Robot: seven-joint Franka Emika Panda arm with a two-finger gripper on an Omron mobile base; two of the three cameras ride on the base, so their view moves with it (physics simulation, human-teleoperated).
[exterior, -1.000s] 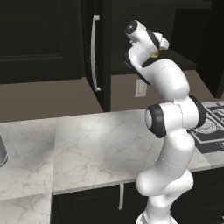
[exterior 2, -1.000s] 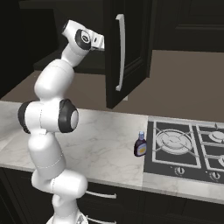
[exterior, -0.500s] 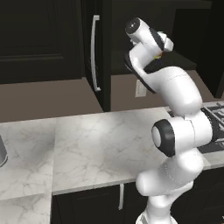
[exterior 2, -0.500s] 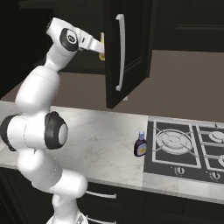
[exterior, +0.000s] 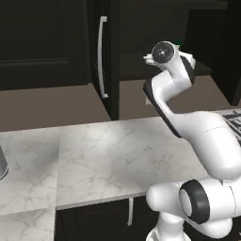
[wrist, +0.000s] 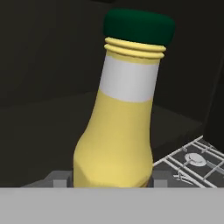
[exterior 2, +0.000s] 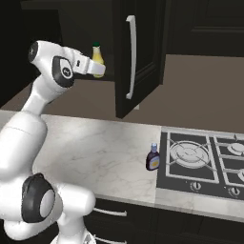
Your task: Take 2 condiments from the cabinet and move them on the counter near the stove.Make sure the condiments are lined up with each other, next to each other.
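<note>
My gripper (exterior 2: 95,64) is shut on the yellow condiment bottle (exterior 2: 98,58) with a green cap, holding it upright in the air just left of the open cabinet door (exterior 2: 143,52). The hand view shows this bottle (wrist: 118,131) close up between my fingertips (wrist: 59,179). Its green cap (exterior: 177,42) peeks out behind the hand in the left base view. A dark purple-brown condiment bottle (exterior 2: 153,157) stands on the white marble counter (exterior 2: 105,152), right against the left edge of the stove (exterior 2: 205,162).
The cabinet door juts out over the counter with its long silver handle (exterior 2: 129,57) facing me. A grey vessel (exterior: 2,162) sits at the far left of the counter (exterior: 108,155). Stove grates (wrist: 188,159) show below the bottle.
The hand has drawn back from the cabinet opening, leftward and slightly down, with the yellow bottle in it. The elbow has swung low. The purple bottle has stayed put.
</note>
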